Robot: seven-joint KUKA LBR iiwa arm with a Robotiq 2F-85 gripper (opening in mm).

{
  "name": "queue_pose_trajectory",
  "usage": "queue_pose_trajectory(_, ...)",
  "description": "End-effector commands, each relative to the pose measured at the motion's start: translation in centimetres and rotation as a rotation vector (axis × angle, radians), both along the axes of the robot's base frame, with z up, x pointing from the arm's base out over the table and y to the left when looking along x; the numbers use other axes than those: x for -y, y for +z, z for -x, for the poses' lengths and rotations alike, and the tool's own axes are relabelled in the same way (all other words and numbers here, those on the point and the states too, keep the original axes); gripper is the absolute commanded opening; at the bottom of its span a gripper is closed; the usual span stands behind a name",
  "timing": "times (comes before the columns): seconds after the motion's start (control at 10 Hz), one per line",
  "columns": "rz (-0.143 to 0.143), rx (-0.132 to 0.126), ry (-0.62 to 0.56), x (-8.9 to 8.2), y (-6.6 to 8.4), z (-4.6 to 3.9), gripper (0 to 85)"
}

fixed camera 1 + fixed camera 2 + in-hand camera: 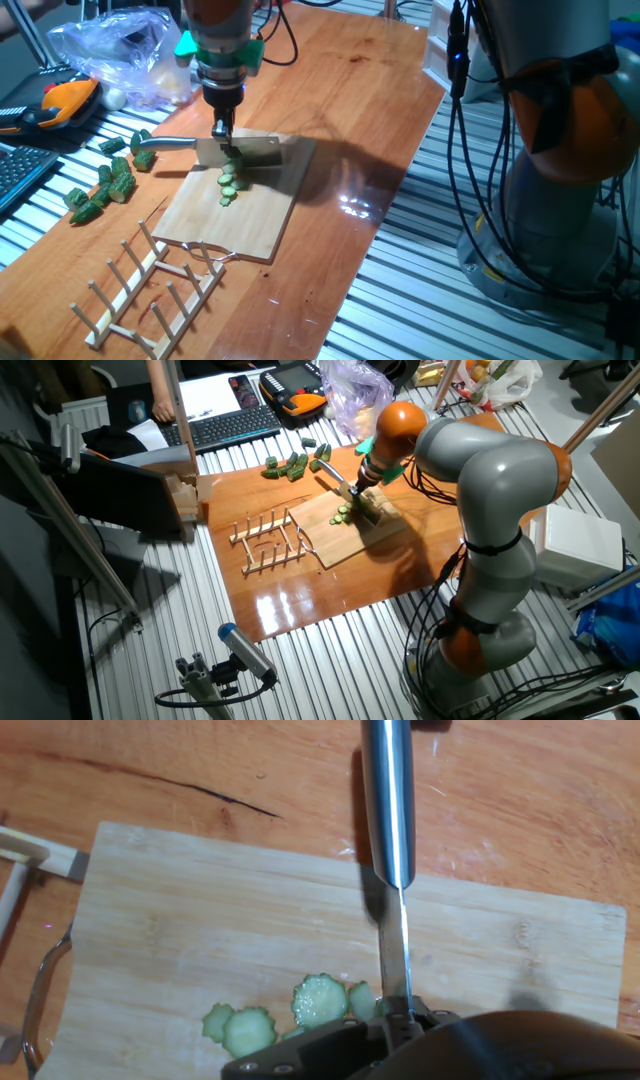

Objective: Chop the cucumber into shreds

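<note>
A wooden table (330,110) carries a pale wooden board (240,200). An orange and grey arm (480,480) reaches over it, and its gripper (222,131) points straight down at the board's far end.

The gripper holds a knife (215,148) by the spine of the blade. In the hand view the jaws are closed narrowly on the thin blade edge, and the steel handle (388,800) runs away toward the far edge of the board. In one fixed view the broad blade stands on edge across the board, with the handle sticking out to the left over the bare table.

The shreds (229,182) lie in a short row on the board, just below the blade. The hand view shows about 4 of them: round, pale green slices (318,1000) with darker scalloped rims, lying flat and touching or overlapping each other, right beside the blade.

The cucumber being cut cannot be made out; it may be hidden under the blade and gripper.

Left of the board, on the table, sits a scattered group of dark green bumpy chunks (105,180). A wooden rack (150,290) of upright pegs stands at the board's near corner. A crumpled plastic bag (120,50) lies at the far left end.
</note>
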State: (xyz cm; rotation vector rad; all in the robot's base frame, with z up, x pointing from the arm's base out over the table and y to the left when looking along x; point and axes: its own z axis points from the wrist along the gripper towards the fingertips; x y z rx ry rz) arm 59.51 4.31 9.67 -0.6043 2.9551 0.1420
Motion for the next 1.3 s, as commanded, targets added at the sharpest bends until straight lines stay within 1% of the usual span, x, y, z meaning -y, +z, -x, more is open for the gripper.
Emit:
queue_pose_trajectory(0.0,0.003,-0.01,0.001,0.0,1.5,-0.29,0.0)
queue_pose_trajectory(0.1,0.025,-0.022,0.003,0.3,3.1,-0.57,0.0)
queue_pose_trajectory(0.2,0.032,-0.022,0.003,0.7,3.7,-0.71,0.0)
queue_pose_trajectory(0.3,0.039,-0.011,0.002,0.7,3.7,-0.73,0.0)
queue_pose_trajectory(0.6,0.036,-0.009,0.005,0.9,3.2,-0.87,0.0)
queue_pose_trajectory(0.8,0.032,0.0,0.009,1.2,2.8,-0.93,0.0)
queue_pose_trajectory(1.2,0.033,0.003,0.021,2.2,2.7,-1.22,0.0)
